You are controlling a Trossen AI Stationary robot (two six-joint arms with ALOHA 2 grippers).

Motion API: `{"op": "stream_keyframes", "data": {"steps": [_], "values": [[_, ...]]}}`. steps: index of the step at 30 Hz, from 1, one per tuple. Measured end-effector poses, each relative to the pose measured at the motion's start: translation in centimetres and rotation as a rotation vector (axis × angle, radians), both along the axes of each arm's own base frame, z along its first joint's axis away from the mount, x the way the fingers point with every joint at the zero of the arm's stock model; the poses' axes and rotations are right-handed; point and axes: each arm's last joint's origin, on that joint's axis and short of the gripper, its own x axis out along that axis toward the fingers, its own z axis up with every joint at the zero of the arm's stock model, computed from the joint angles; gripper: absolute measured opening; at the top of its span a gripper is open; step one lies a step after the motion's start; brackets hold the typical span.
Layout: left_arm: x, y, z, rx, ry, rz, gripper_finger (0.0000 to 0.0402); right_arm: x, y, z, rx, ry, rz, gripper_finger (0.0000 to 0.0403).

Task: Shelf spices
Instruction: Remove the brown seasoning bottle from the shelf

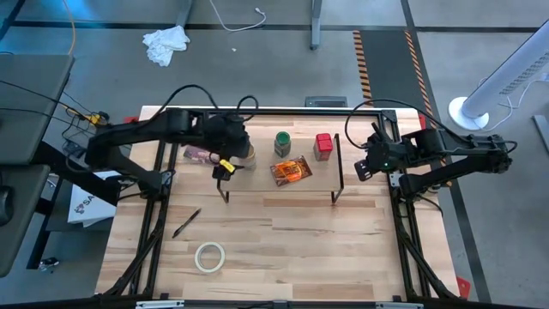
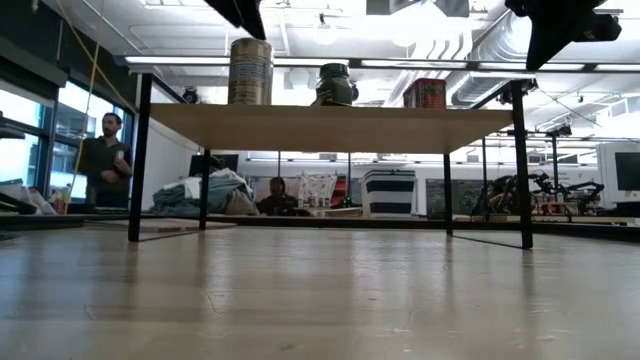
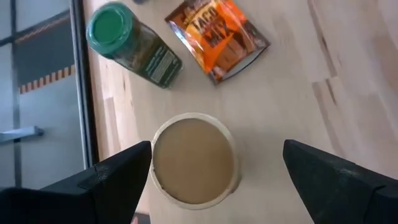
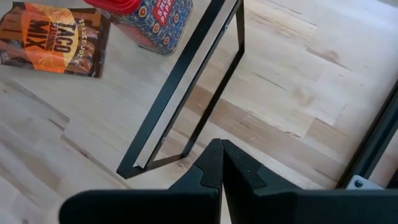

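All four spices are sitting on the shelf [image 1: 283,184]; the left end effector [image 3: 214,171] is hovering wide above the tan-lidded jar [image 3: 194,158], the right end effector [image 4: 222,163] is waiting closed

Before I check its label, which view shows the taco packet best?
Left wrist view: the taco packet lies whole, print readable. Right wrist view crops it; high view shows it small; low view hides it.
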Motion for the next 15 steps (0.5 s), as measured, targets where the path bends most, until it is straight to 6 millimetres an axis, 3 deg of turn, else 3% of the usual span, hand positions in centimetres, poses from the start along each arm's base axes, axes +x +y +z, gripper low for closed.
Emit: {"op": "stream_keyframes", "data": {"steps": [8,15], "values": [[0.5,1.8,-0.8,-0.048,0.033,-0.016,0.0363,0.0,0.0,0.0,-0.008,0.006,0.018,0.0],[1.1,2.1,-1.3,-0.057,0.043,-0.054,0.0363,0.0,0.0,0.0,-0.008,0.006,0.018,0.0]]}}
